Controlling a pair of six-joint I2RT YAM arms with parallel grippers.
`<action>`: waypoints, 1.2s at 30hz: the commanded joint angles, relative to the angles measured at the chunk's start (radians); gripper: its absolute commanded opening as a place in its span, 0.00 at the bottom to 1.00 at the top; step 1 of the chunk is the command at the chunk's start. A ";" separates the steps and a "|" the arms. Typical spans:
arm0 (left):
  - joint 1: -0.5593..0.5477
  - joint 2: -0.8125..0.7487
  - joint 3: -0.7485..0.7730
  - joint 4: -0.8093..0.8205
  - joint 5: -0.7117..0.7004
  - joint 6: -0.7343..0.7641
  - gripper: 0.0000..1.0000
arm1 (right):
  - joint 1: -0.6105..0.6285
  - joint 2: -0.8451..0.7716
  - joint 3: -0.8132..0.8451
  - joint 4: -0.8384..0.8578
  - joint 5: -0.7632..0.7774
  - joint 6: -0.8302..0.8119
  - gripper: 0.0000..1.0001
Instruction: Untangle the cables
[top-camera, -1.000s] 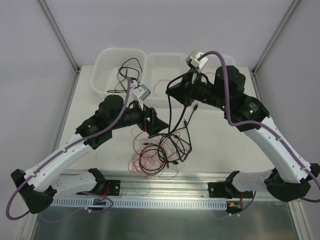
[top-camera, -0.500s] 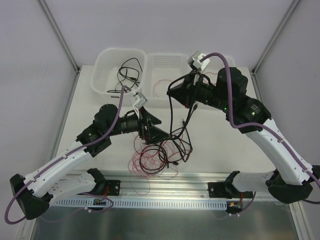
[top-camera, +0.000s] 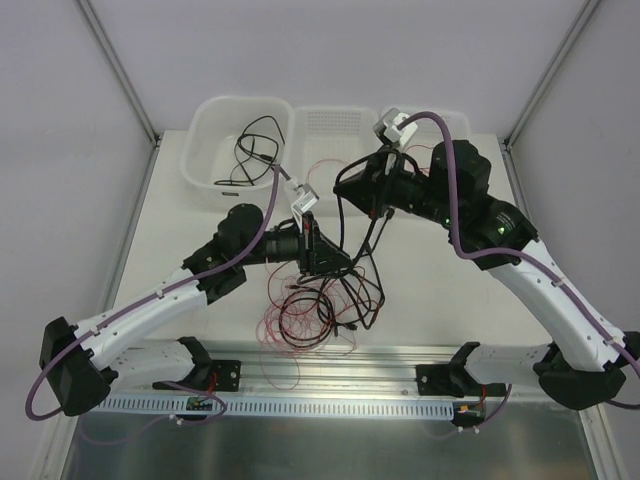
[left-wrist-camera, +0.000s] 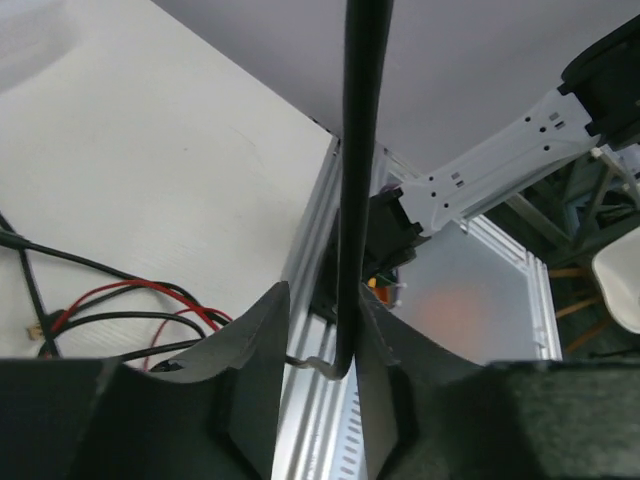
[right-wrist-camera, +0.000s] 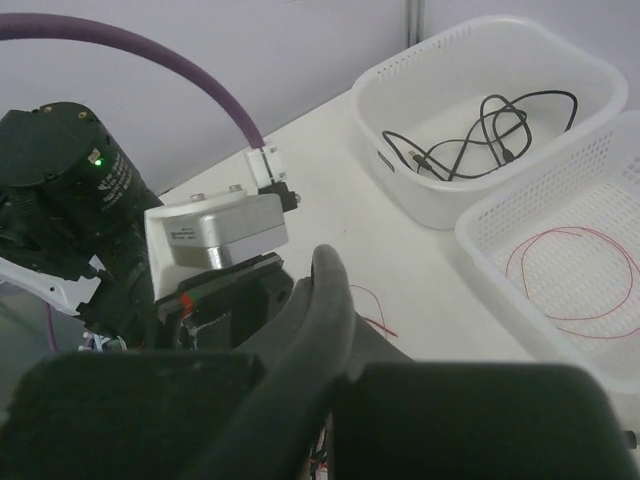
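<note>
Print on the camera housing (right-wrist-camera: 215, 228) is unreadably small. Raised, the right end effector (top-camera: 345, 184) pinches a black cable (top-camera: 339, 225); the left end effector (top-camera: 338, 262), reaching level, flanks it, grip unclear.

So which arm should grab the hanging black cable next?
Left, I think: the left tool straddles the black cable, while the right tool is shut, holding it up.

- Left arm (top-camera: 150, 310), right arm (top-camera: 545, 290): white link shells, black joint housings.
- Purple cable (right-wrist-camera: 60, 27): thick, routed along each arm.
- Wrist camera (right-wrist-camera: 215, 230): silver-white box.
- Green light (right-wrist-camera: 96, 160): on a round black motor housing.
- Left gripper (left-wrist-camera: 322, 335): black tapered fingers.
- Base clamps (top-camera: 210, 372): black.
</note>
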 joint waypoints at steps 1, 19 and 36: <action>-0.023 -0.016 0.025 0.087 -0.020 0.001 0.17 | 0.001 -0.044 -0.023 0.045 0.015 0.005 0.01; -0.023 0.005 0.895 -0.535 -0.345 0.317 0.00 | -0.005 -0.425 -0.603 -0.095 0.300 0.075 0.73; -0.023 0.101 1.175 -0.605 -0.376 0.334 0.00 | 0.009 -0.379 -0.930 0.508 -0.112 0.298 0.68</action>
